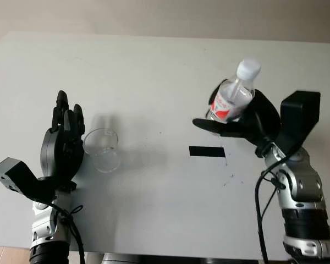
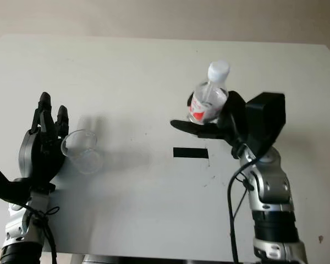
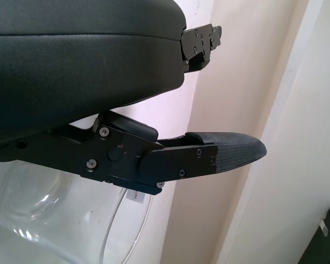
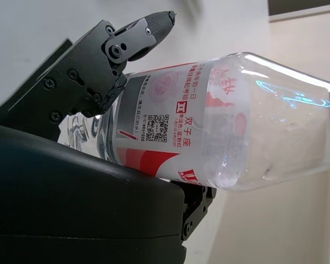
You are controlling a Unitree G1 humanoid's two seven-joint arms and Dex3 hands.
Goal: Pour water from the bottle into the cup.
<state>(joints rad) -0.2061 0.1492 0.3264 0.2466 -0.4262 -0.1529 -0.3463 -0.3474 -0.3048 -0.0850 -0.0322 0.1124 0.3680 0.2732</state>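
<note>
Head views first: the right hand (image 1: 247,124) has the bottle (image 1: 234,99) wrapped in its fingers around the labelled middle, held up over the right side of the table (image 1: 154,66), cap on top and leaning a bit. Over on the left, the cup (image 1: 102,148) is a clear plastic one sitting on the table, and the left hand (image 1: 63,146) is right beside it on its left side, palm toward it. Can't tell if it's actually touching the cup or only next to it. A strip of black tape (image 1: 207,152) lies on the table between cup and bottle. Bottle and cup are well apart, now that the pour is over.

Left wrist view: a finger (image 3: 220,154) reaches out past the clear cup (image 3: 55,220) wall, not curled round it, so that hand looks open with nothing in it.

Right wrist view: the fingers (image 4: 137,33) clamp the bottle (image 4: 209,121) across its red-and-white label, clear shoulder sticking out beyond the hand.

Handling guess: the bottle is thin plastic, probably squashes if squeezed hard, a bit slick; the label band is the sensible grip. The cup looks light and tippy, so steadying it at the side wall makes sense.
</note>
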